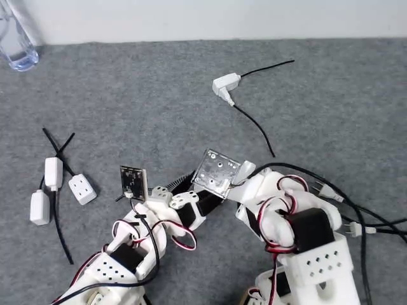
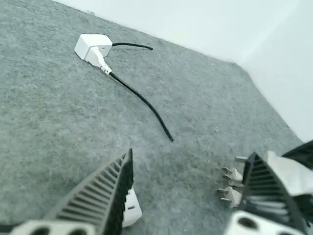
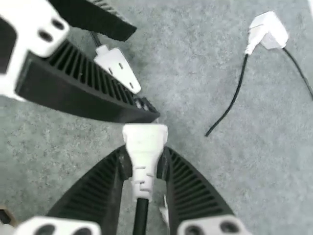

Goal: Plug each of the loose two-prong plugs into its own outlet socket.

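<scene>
Plug (image 3: 144, 141) in closed right hand (image 3: 144, 152)

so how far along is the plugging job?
Done: the far pair looks mated, plug in socket. In hand: the right gripper is shut on a corded white connector, and the left gripper is open just ahead of it. Left: two loose plugs with bare prongs, plus the white pieces grouped at the other side.
</scene>
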